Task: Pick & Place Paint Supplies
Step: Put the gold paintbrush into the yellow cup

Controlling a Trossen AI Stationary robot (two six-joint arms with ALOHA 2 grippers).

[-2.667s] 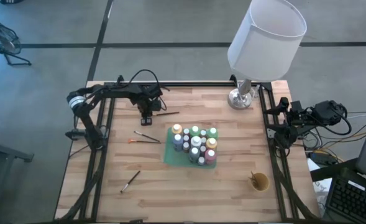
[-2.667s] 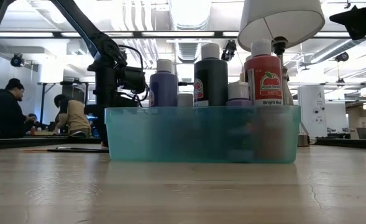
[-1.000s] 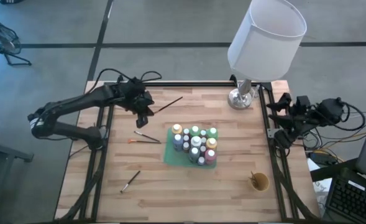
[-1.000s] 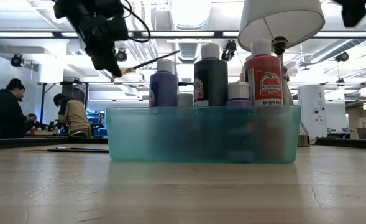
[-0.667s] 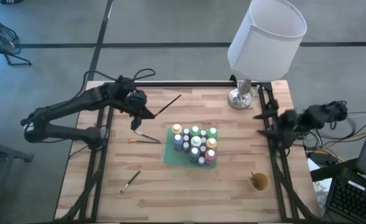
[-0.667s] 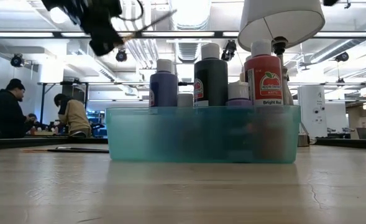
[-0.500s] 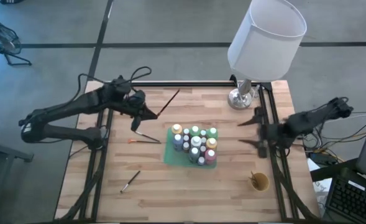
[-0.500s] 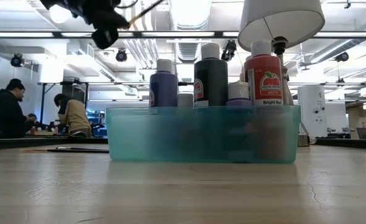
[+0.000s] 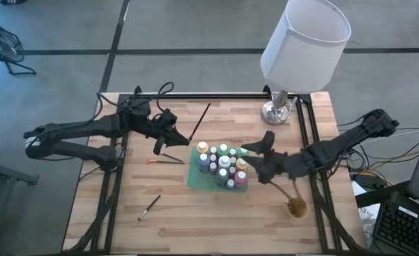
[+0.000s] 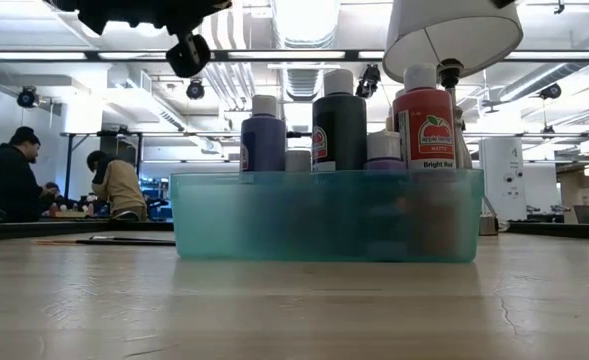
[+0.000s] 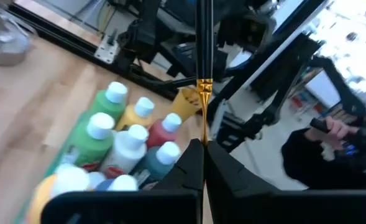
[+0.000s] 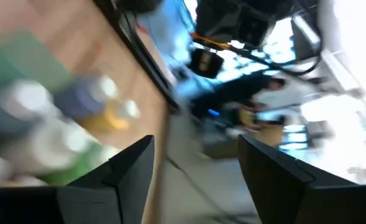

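Paint bottles (image 9: pixel 223 166) stand packed in a teal tray (image 9: pixel 193 176) near the middle of the table (image 9: pixel 195 220). From above I count their pale caps; the low view shows only the tray's front wall (image 10: pixel 324 215) with a purple bottle (image 10: pixel 264 135), a dark bottle (image 10: pixel 338 120) and a red bottle (image 10: pixel 424 125) rising over it, and people seated in the room behind.

My left hand (image 9: pixel 172 132) is clamped on a brush (image 9: pixel 199 121), held in the air over the table's far-left part, its handle pointing toward the table's far edge. My left wrist view alone shows the grip: both fingers (image 11: pixel 192 163) pressed together on the brush's bristle end, with its gold ferrule above them and the bottles below.

My right hand (image 9: pixel 255 158) stands with its fingers apart, holding nothing, just beside the tray's right edge. Its wrist view is blurred, showing bottle caps and the table edge between the spread fingers (image 12: pixel 130 165).

Open table lies along the near edge. Two brushes (image 9: pixel 168 157) lie left of the tray and another brush (image 9: pixel 149 207) nearer the front-left. A tan cup (image 9: pixel 296 208) sits front-right, close under my right arm.

A second ago my right hand was at the table's right rail; it has swung in to the tray. My left hand has carried the brush slightly toward the tray.
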